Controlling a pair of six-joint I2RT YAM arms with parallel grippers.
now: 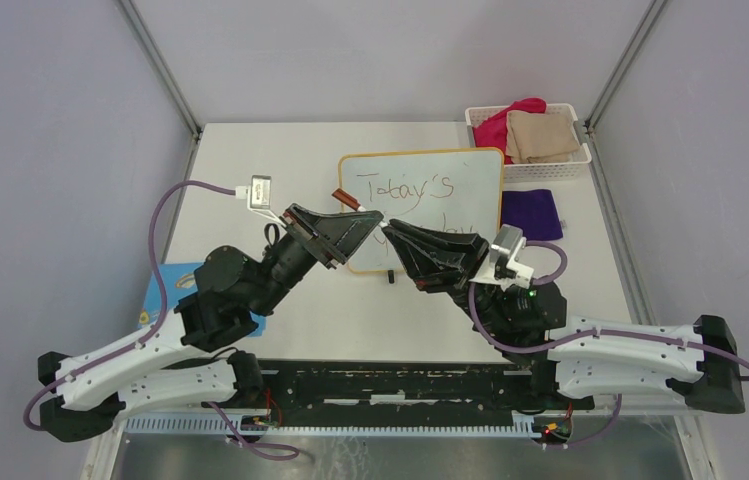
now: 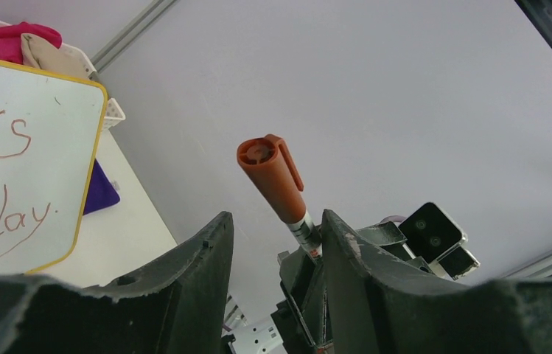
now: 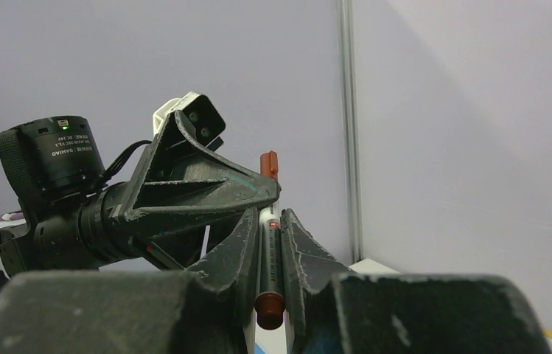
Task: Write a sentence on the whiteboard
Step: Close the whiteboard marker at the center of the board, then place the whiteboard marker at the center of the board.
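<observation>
Whiteboard [image 1: 470, 175]: glossy white, rounded corners, thin yellow-orange frame. It lies at the far centre of the counter [image 1: 250, 160].
Sentence [image 1: 408, 188]: thin dark cursive in two lines. "Today's" is legible; the lower line is partly hidden by the tools and ends in "day".
Marker [image 2: 273, 177]: slim white barrel with a brown clip cap fitted.
Right tool [image 3: 269, 221]: closed tight on the marker barrel.
Left tool [image 2: 276, 217]: fingers apart, straddling the cap end; no grip visible.
Key relation: the board lies just far of both tool tips. The marker's long axis points far-left, cap leading. The left tool is nearest the cap.
Surroundings: a white plastic basket [image 1: 575, 170] sits far right, with a soft purple cloth [image 1: 532, 213] beside the board.
</observation>
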